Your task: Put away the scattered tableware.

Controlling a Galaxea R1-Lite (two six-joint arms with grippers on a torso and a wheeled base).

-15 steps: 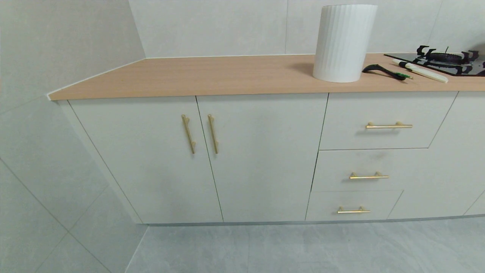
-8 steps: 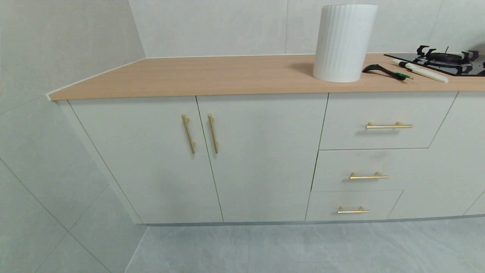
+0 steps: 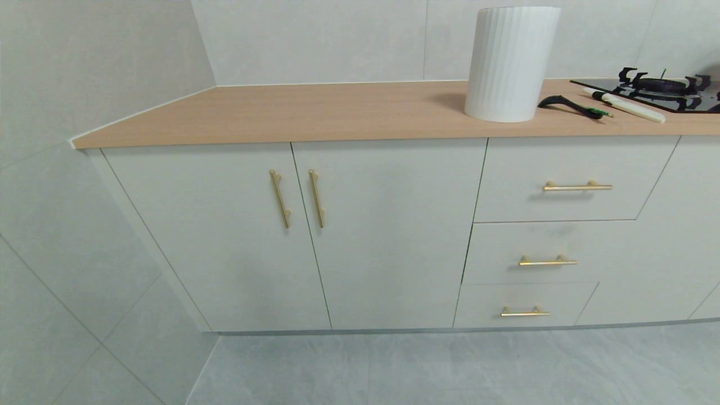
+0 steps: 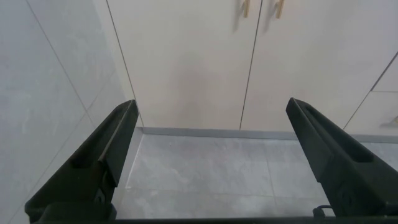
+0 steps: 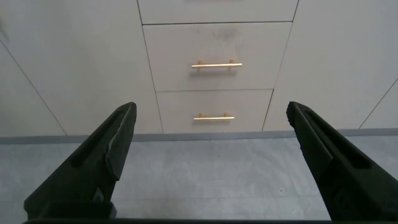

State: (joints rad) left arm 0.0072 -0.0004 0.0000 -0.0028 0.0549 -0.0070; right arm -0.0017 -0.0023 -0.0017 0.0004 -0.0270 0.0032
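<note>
Black curved utensil lies beside long cream utensil.

no readable text anywhere, no labels, numbers or signs on the cabinets, drawers, desk items or tiles, nothing legible

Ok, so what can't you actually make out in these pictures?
- Head view: the inside of the white ribbed container, hidden by its own wall.
- Head view: the hob, cut off by the right edge.
- Head view: the black utensil and the white-handled tool, too small to tell what kind.
- Head view: whatever lies behind the shut cabinet doors and drawers.
</note>
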